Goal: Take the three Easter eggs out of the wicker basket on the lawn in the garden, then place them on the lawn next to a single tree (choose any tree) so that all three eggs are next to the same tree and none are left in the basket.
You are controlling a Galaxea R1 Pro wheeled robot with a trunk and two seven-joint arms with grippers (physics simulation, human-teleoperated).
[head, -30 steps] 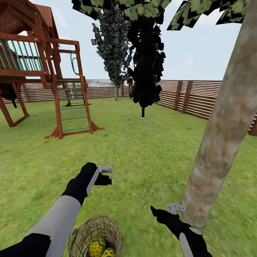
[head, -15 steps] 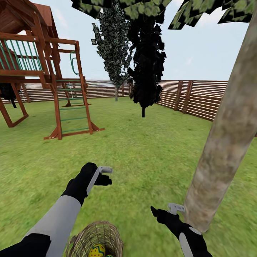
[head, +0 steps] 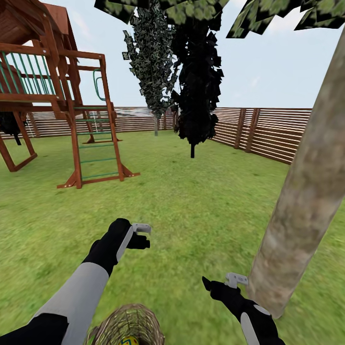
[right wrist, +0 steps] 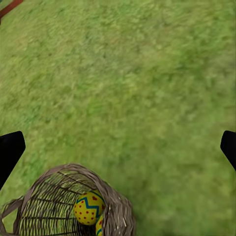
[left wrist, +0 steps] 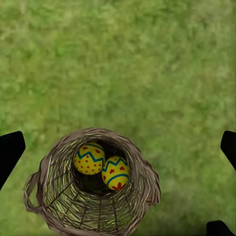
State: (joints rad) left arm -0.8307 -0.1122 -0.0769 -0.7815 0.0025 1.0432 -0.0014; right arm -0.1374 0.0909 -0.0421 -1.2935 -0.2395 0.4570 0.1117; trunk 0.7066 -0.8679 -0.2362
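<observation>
Head view: wicker basket (head: 127, 328) cut by the lower edge, standing on the lawn (head: 201, 201) just beside the left forearm, with a scrap of yellow egg (head: 128, 341) peeping from inside. Left tool (head: 140, 235) held out over the grass ahead of the basket; right tool (head: 229, 281) lower, close beside the foot of the tree (head: 299, 211), a thick grey-beige trunk leaning up to the right. Cannot tell from here how wide either tool stands. Further off: wooden playset (head: 57, 96) at left, slatted fence (head: 268, 134) along the back, near-black dark tree (head: 194, 81) and a slim grey-green tree (head: 151, 62) toward the middle.

Left wrist view: looking down into the basket (left wrist: 93, 187), loop handle at one side, two eggs (left wrist: 89, 158) (left wrist: 116, 172) touching on its bottom, yellow with blue-green zigzags and red marks. Black fingertips (left wrist: 10, 150) at both picture edges, spread wide, holding nothing.

Right wrist view: basket rim (right wrist: 69, 206) with one egg (right wrist: 89, 208) plain and a sliver of a second beside it. Fingertips (right wrist: 10, 150) likewise far apart, empty, over bare grass (right wrist: 128, 88).
</observation>
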